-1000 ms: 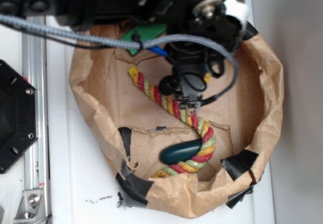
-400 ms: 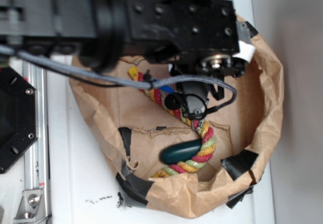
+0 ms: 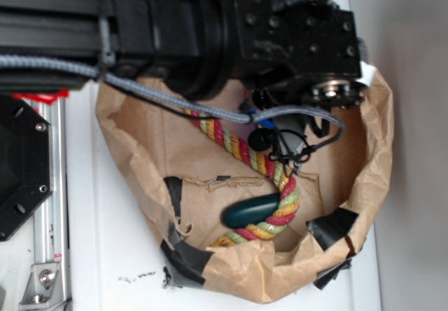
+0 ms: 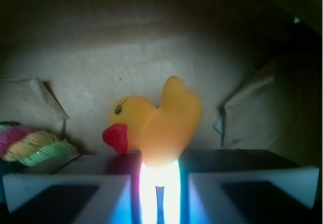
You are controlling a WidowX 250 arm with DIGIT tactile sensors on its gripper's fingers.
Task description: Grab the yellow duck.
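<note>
Fingers of the gripper press together on the yellow duck's lower body in the wrist view, pinching it between them. At far left lies the braided rope; the duck's red beak points toward it. Brown paper stands behind. From outside, the black arm hides the duck above the paper-lined basket, where a dark green object rests against the rope.

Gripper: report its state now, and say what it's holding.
Gripper: shut on the duck, which is pinched between the two fingers in the wrist view. In the exterior view the arm hides the grip.
</note>
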